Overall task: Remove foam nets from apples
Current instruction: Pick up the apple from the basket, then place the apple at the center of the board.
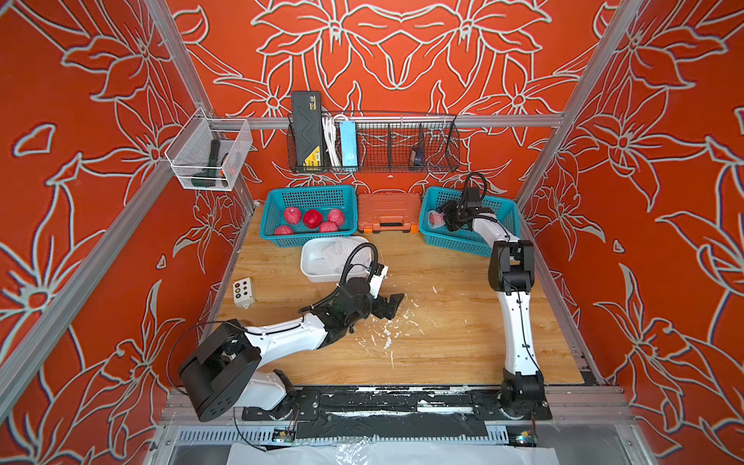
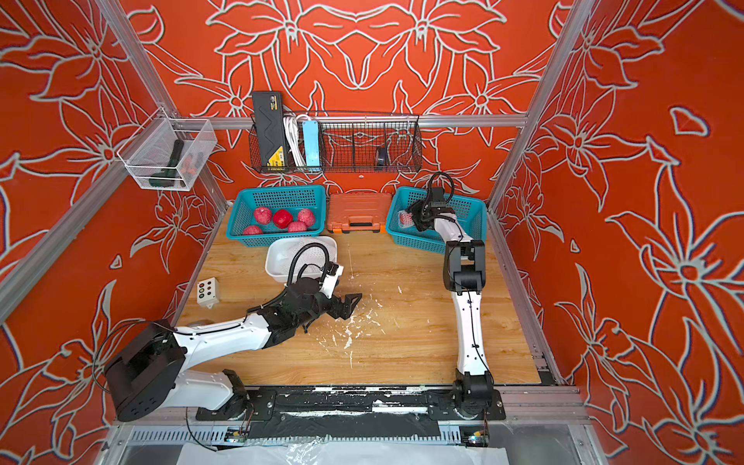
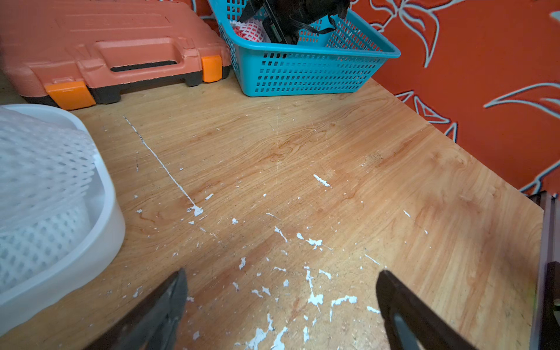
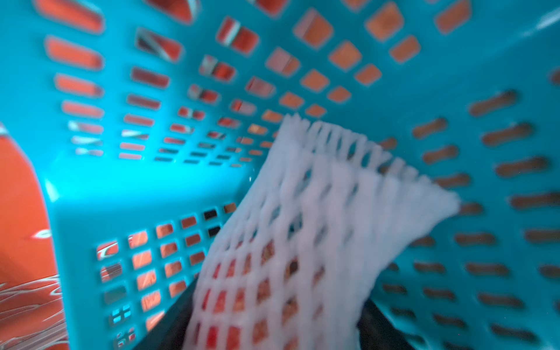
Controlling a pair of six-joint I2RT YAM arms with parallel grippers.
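— On the bench, what is the surface like, and the room around it?

— A pale wood-grain tabletop [image 1: 443, 346], scuffed and strewn with white flecks [image 1: 388, 336] near its middle. Orange walls printed with pale outlined flowers [image 1: 402, 56] close it in on three sides. Silver aluminium rails [image 1: 503, 120] run up the corners and across the back.

— And the containers?

— At the back, on the left arm's side, a teal plastic lattice basket [image 1: 269, 213] holds five red apples [image 1: 312, 218]. Just beside it lies a closed orange plastic tool case [image 1: 387, 209], then a second teal lattice basket [image 1: 507, 213]. In front of the first basket stands a white plastic tub [image 1: 312, 275] with loose white foam mesh nets [image 1: 336, 249] heaped in it. A black wire rack [image 1: 402, 161] hangs from the back rail, and a white mesh bin [image 1: 189, 177] from the left side rail.

— Where is the wrapped fruit?

— In the second basket, at the end nearest the tool case: a red apple [image 1: 435, 219] inside a white foam net [image 4: 318, 227].

— The grippers?

— The right gripper [image 1: 444, 220] reaches into that basket, with its dark fingers [image 4: 172, 324] on either side of the netted apple. Its wrist view is blurred, so I cannot tell whether it is clamped. The left gripper [image 3: 281, 274] hovers over the flecked wood beside the tub, jaws spread wide with nothing between them.
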